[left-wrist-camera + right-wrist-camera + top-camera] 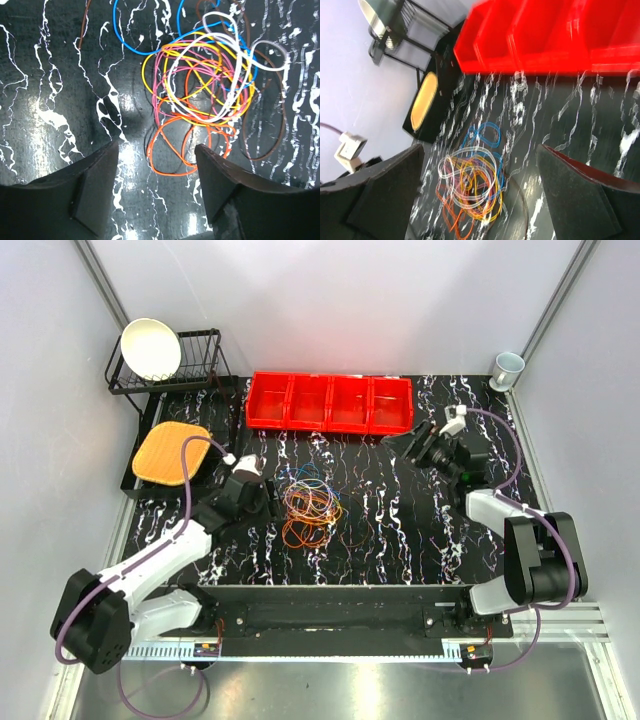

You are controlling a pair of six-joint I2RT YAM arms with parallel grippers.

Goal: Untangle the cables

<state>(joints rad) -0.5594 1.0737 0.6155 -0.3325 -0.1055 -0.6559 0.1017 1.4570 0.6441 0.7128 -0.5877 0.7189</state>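
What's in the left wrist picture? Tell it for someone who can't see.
A tangle of orange, yellow, pink, white and blue cables lies on a black table streaked with white. At the bottom, the left gripper has its two dark fingers apart, an orange loop showing in the gap.

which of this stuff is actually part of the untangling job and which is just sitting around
Part of the job: cables in a tangled heap; left gripper, open, close by them.

Just lying about: red bins; dish rack; white bowl; orange pad; cup.
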